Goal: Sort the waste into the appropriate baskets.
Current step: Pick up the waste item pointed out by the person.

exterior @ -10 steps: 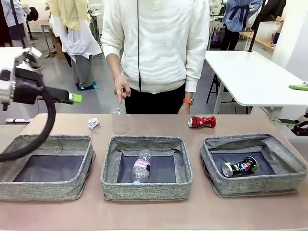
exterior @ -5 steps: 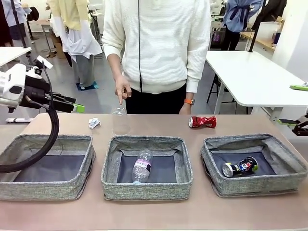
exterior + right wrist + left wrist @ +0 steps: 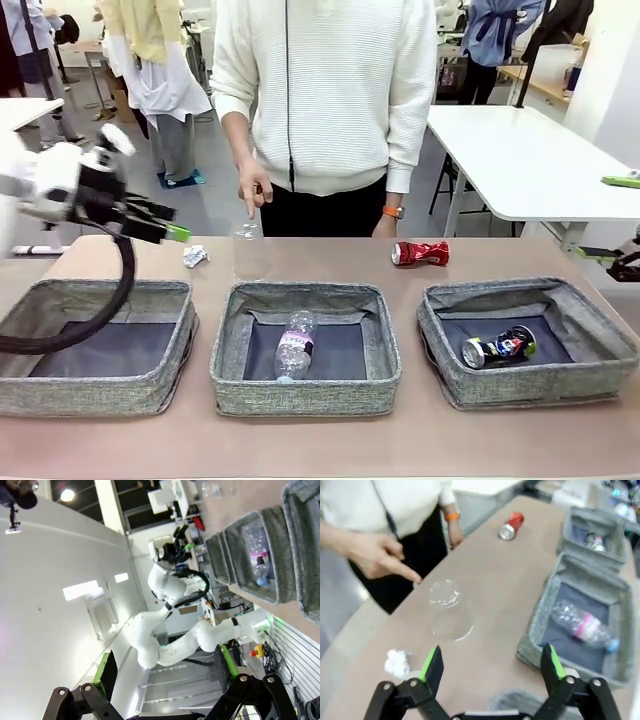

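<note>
My left gripper (image 3: 172,227) hangs open over the table's far left, above and left of the crumpled paper ball (image 3: 194,256). In the left wrist view the open gripper (image 3: 491,662) frames the upturned clear cup (image 3: 451,612), and the paper ball (image 3: 397,662) lies beside the left finger. A person's hand (image 3: 253,190) points down at the cup (image 3: 250,252). The red can (image 3: 420,253) lies on the far side of the table. The plastic bottle (image 3: 293,345) lies in the middle basket (image 3: 305,392), the black can (image 3: 498,347) in the right basket (image 3: 530,385). The left basket (image 3: 100,390) holds nothing. My right gripper (image 3: 165,667) is open with nothing between its fingers.
The person in a white sweater (image 3: 325,90) stands at the far edge. The three baskets fill the near half of the table; a bare strip of tabletop (image 3: 330,258) runs behind them. A white table (image 3: 520,150) stands beyond on the right.
My left gripper has moved right and down towards the paper ball and cup, staying open. The person's hand and the waste have not moved.
</note>
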Action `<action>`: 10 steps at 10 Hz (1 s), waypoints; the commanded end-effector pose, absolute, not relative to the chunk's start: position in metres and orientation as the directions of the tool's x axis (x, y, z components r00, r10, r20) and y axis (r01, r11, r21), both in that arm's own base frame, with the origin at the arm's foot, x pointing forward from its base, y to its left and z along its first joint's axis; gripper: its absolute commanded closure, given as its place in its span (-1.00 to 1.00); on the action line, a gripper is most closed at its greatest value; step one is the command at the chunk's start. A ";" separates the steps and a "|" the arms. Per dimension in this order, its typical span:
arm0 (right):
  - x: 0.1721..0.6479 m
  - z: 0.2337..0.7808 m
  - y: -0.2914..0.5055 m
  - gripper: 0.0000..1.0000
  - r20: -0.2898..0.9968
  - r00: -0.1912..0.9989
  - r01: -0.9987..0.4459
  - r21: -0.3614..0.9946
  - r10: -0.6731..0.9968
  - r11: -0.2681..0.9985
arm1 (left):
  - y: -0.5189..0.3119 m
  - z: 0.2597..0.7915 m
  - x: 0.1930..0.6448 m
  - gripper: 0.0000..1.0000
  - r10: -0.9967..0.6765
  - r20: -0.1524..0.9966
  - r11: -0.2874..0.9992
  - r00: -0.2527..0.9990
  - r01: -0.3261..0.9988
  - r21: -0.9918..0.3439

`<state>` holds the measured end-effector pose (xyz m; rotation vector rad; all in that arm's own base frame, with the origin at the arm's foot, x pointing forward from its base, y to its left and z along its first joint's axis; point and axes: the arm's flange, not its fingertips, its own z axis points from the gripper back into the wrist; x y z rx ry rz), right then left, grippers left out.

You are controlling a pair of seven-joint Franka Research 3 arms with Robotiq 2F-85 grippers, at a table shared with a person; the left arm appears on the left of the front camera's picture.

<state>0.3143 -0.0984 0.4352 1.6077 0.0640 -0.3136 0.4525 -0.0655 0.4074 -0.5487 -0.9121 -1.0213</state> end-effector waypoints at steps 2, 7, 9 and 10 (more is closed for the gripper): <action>0.315 0.442 -0.101 -1.00 -0.258 0.956 0.250 0.966 -0.139 -0.070 | -0.066 0.349 0.534 -1.00 -0.544 0.832 0.313 0.109 0.947 0.080; 0.315 0.442 -0.101 -1.00 -0.258 0.956 0.250 0.966 -0.139 -0.070 | -0.102 0.318 0.585 -1.00 -0.604 0.785 0.257 0.135 0.966 0.032; 0.315 0.442 -0.101 -1.00 -0.258 0.956 0.250 0.966 -0.139 -0.070 | -0.118 0.315 0.593 -1.00 -0.601 0.784 0.271 0.157 0.962 0.015; 0.315 0.442 -0.101 -1.00 -0.258 0.956 0.250 0.966 -0.139 -0.070 | -0.125 0.312 0.596 -1.00 -0.594 0.787 0.276 0.169 0.961 0.002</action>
